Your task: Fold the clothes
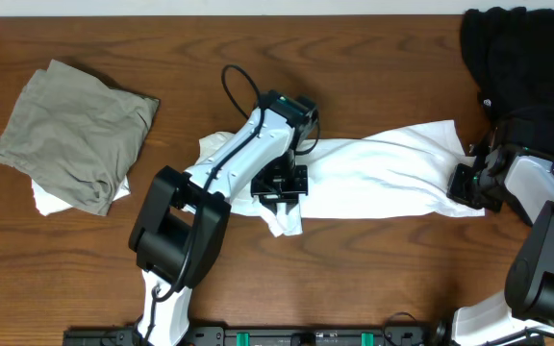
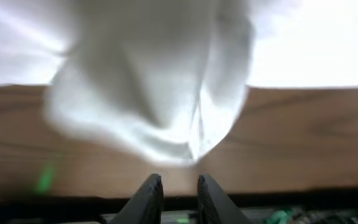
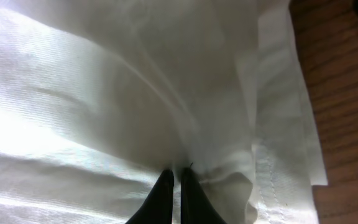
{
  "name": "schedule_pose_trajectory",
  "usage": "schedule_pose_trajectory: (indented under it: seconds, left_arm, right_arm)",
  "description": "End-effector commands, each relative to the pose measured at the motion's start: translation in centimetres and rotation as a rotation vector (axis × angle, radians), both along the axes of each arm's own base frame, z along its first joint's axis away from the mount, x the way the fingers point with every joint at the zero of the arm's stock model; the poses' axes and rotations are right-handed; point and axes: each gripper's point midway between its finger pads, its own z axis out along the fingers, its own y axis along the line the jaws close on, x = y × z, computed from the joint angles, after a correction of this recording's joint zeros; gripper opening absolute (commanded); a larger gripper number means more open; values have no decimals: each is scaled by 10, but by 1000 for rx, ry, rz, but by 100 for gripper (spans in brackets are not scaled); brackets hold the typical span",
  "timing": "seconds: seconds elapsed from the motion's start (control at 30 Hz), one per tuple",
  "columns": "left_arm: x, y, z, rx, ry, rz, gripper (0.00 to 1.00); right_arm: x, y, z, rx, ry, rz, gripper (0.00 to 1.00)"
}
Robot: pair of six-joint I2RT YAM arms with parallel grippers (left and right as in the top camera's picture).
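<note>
Our large white fabric T-shirt (image 1: 383, 173) lies lengthwise along the table (image 1: 373, 288); right gripper (image 3: 176, 179) pinches its right end, left gripper (image 2: 174, 182), narrowly parted and empty, faces its middle

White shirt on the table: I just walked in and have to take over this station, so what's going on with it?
Two robot arms are working on a white T-shirt, bunched in a long strip across the table. The right gripper is pinched shut on its right end. The left gripper, over the middle, is slightly open and empty, a shirt corner just past its tips. An olive garment lies at far left, a black one top right.
</note>
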Motion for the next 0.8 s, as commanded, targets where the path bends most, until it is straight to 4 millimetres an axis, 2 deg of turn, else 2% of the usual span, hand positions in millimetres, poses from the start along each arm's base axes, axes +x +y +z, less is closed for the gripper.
schedule_pose_trajectory:
  seconds: [0.0,0.13,0.3,0.5,0.6,0.77]
  left_arm:
    - [30,27,8,140,-153,-28,25]
    - [64,45,19,257,-317,-89,29]
    - [81,36,17,214,-389,-189,34]
    - [84,33,13,197,-400,-239,40]
    - [80,33,9,196,-385,-252,41]
    - [68,22,0,136,-347,-352,41]
  right_arm:
    - [-6,0,-4,-11,26,-11,5]
    - [-6,0,-4,-10,26,-11,6]
    - [-5,-1,-4,-11,24,-11,6]
    - [-5,-1,-4,-11,23,-11,6]
    - [-6,0,-4,-11,24,-11,6]
    - [-6,0,-4,-11,25,-11,6]
